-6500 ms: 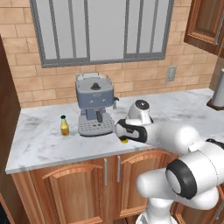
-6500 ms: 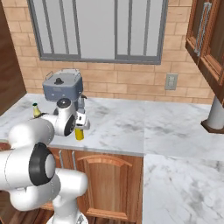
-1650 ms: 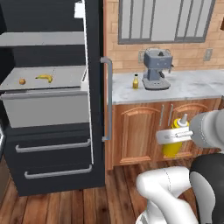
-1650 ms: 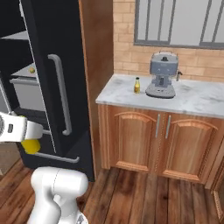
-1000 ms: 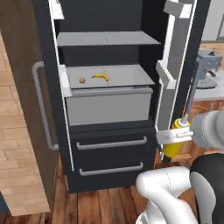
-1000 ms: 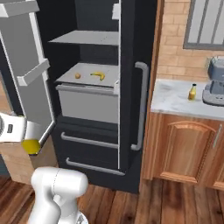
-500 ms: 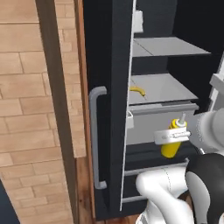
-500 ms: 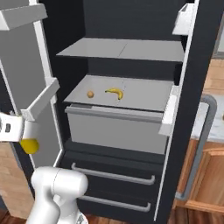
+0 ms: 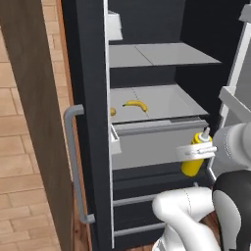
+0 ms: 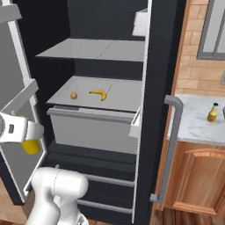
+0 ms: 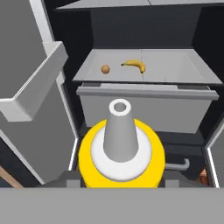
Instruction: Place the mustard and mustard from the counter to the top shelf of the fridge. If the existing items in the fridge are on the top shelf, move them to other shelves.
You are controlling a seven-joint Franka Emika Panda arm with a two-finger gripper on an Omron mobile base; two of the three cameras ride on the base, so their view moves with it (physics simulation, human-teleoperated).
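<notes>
The gripper [image 9: 197, 153] is closed around the tall yellow squeeze bottle with a pale nozzle cap [image 9: 195, 156], holding it up in the air in front of the open fridge. In the hand view the pale nozzle of this bottle [image 11: 120, 131] points up at the camera, low in the middle of the picture.

Going left to right in the right base view: the white door with its bins [image 10: 19, 101] stands open at the left, and the yellow bottle [image 10: 30, 146] hangs just in front of it, low down. Next comes the tall black fridge with light-grey shelves [image 10: 158, 52]. Its flat light-grey top shelf [image 10: 94, 49] has nothing on it. Below that is the grey tray with a raised front [image 10: 92, 114]. On the tray lie the tiny round orange fruit [image 10: 74, 95] and, just to its right, the small curved yellow banana [image 10: 99, 93]; they are near each other but not touching. Further right is the thick grey bar handle [image 10: 169, 145]. At the far right, the short amber-yellow bottle with a dark cap [image 10: 212, 112] stands upright on the white-grey marbled stone worktop [image 10: 193, 125], above a brown wooden cabinet door [image 10: 197, 184].
</notes>
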